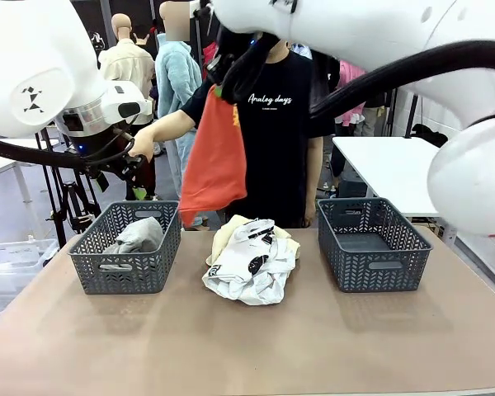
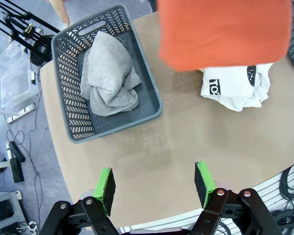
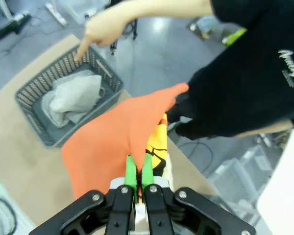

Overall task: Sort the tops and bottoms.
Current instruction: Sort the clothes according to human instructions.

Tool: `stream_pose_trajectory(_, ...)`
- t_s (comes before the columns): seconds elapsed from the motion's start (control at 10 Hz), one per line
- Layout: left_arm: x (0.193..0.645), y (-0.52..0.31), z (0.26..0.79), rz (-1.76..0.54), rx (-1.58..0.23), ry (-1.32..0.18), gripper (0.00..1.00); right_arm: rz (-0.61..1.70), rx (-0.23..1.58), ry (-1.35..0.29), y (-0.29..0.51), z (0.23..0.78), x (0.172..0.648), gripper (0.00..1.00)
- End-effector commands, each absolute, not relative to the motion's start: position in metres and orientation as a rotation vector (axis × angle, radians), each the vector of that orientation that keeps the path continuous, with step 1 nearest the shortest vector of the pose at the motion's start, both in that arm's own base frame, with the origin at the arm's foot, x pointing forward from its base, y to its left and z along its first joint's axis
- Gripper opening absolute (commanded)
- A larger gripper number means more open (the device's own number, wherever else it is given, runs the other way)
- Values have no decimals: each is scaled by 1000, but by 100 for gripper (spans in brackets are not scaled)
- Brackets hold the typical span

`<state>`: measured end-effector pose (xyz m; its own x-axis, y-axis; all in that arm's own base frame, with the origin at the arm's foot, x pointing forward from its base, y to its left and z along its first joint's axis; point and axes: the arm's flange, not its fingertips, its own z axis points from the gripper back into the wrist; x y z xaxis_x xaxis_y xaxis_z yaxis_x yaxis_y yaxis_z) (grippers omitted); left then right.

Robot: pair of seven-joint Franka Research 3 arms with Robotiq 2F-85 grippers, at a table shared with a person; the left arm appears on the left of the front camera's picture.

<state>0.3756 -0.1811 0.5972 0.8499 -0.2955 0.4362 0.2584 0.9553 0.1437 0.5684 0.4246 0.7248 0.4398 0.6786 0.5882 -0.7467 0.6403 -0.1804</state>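
Observation:
My right gripper [image 1: 222,87] is shut on the top of the orange-red garment [image 1: 214,157], which hangs above the table between the left basket and the pile. In the right wrist view the green fingers [image 3: 132,169] pinch that orange-red cloth [image 3: 112,137]. The grey garment [image 1: 139,235] lies in the left basket [image 1: 128,280]. On the table's middle lies the white garment with black print [image 1: 252,264], on top of the pale yellow one [image 1: 225,233]. My left gripper [image 2: 154,181] hovers high over the table, open and holding nothing.
A second grey basket [image 1: 371,268] stands at the right with no clothes in it. The person in a black T-shirt stands at the far side, and their hand [image 3: 100,32] points toward the left basket [image 3: 34,127].

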Motion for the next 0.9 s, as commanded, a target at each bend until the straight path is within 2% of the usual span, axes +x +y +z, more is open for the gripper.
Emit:
stream_pose_trajectory(0.0, 375, -179, 596, -282, 96, -486, 85, 865, 74, -693, 411, 741, 561, 0)
stream_pose_trajectory(0.4, 375, -179, 596, -282, 96, -486, 85, 880, 100, -686, 418, 732, 569, 0)
stream_pose_trajectory(0.8, 375, -179, 596, -282, 96, -486, 85, 900, 377, -688, 453, 698, 622, 0)
